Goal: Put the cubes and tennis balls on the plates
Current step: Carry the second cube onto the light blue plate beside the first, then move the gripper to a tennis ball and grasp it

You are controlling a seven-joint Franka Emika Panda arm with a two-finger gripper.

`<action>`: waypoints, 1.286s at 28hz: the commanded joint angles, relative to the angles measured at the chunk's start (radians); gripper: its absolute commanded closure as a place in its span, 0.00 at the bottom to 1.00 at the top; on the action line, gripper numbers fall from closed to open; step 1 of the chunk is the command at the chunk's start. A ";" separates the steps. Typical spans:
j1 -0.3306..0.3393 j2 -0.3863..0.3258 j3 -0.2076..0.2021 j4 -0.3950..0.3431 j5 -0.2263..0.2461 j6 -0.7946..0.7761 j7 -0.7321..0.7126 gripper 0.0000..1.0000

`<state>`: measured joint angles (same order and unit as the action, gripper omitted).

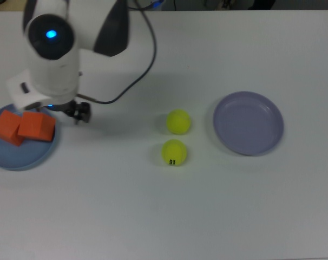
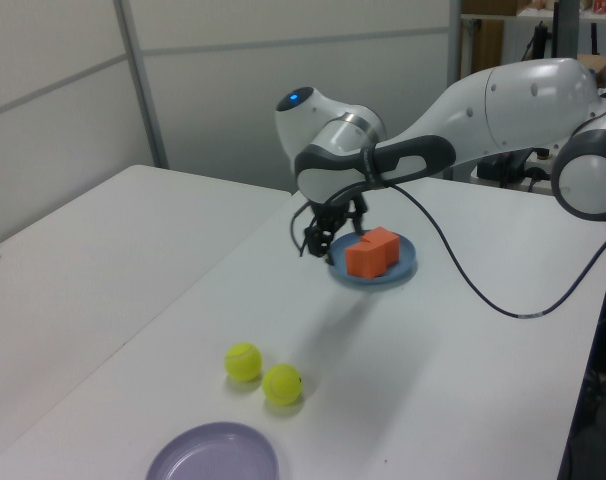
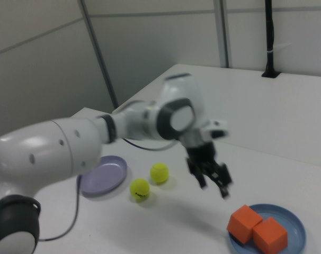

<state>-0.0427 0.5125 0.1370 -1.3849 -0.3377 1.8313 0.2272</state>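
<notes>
White desk [image 1: 153,216] carries both cubes [image 1: 24,127] on the blue plate [image 1: 20,158], so my hand [image 3: 213,180], spread and holding nothing beside that plate, must next take a tennis ball [image 1: 178,121] to the lavender plate [image 1: 248,123].

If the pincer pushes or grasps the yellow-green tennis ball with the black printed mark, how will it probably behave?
The marked fuzzy yellow-green tennis ball is round and lies on the flat white table, so a push would probably make it roll. The plain tennis ball sits close beside it and might get bumped. Its fuzzy surface probably gives the pincer fair grip.
</notes>
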 commanded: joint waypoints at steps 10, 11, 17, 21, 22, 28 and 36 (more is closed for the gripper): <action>0.199 0.004 0.069 -0.032 0.008 0.134 0.092 0.00; 0.207 0.012 0.069 -0.032 0.006 0.153 0.095 0.00; 0.273 0.057 0.067 -0.036 -0.043 0.253 0.113 0.00; 0.297 0.092 0.067 -0.036 -0.081 0.275 0.133 0.00; 0.300 0.099 0.067 -0.036 -0.087 0.275 0.133 0.00; 0.316 0.132 0.061 -0.036 -0.135 0.301 0.135 0.08; 0.316 0.159 0.058 -0.037 -0.198 0.310 0.144 0.85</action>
<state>0.2669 0.6668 0.2065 -1.4050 -0.5015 2.1126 0.3428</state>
